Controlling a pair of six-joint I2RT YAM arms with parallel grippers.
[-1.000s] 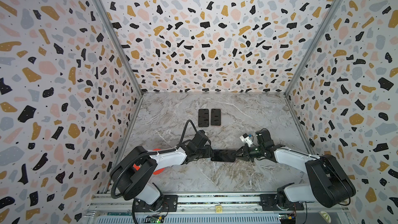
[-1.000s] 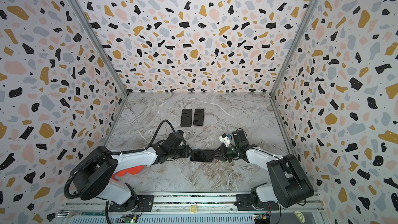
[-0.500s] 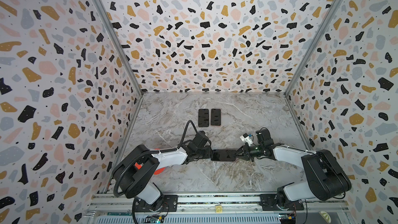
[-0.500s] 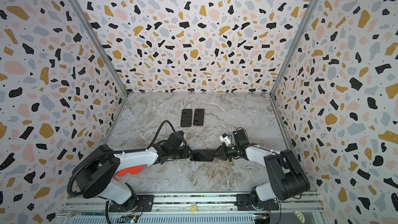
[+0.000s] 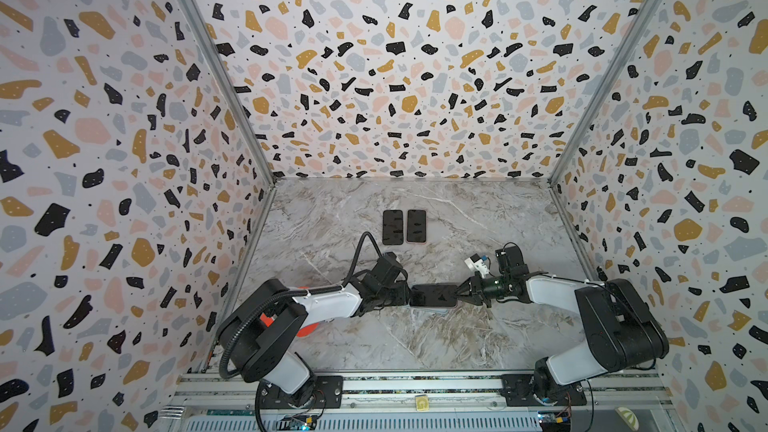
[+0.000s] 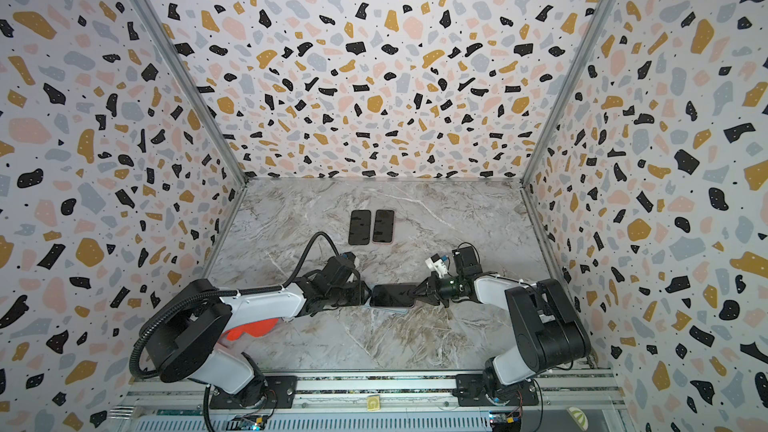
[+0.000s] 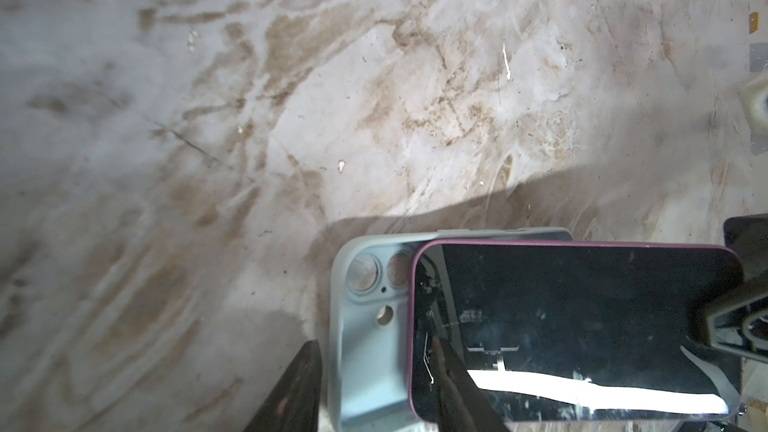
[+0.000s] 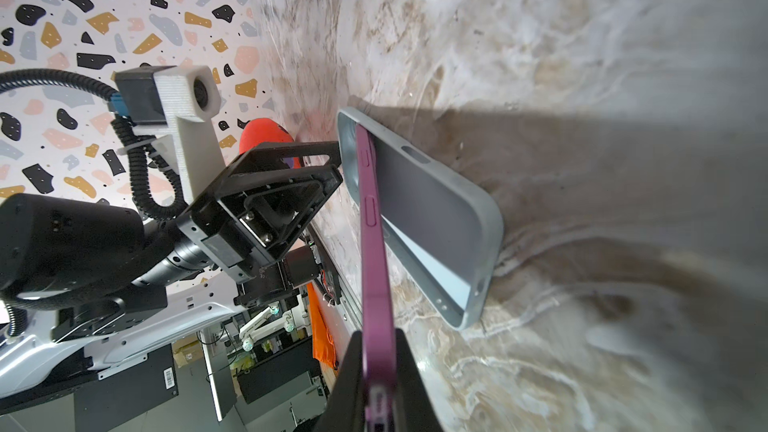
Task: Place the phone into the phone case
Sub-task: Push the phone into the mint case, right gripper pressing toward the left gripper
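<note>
Right tool (image 8: pixel 380 371) clamps phone (image 8: pixel 374 243)

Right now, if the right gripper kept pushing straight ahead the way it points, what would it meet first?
Probably the left gripper. The right gripper, shut on the purple phone, points along it towards the left gripper at the grey case's far end. Depth is unclear.

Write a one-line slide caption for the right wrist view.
Right gripper pinches the purple phone by its edge, tilting it into the grey case on the marble table.
</note>
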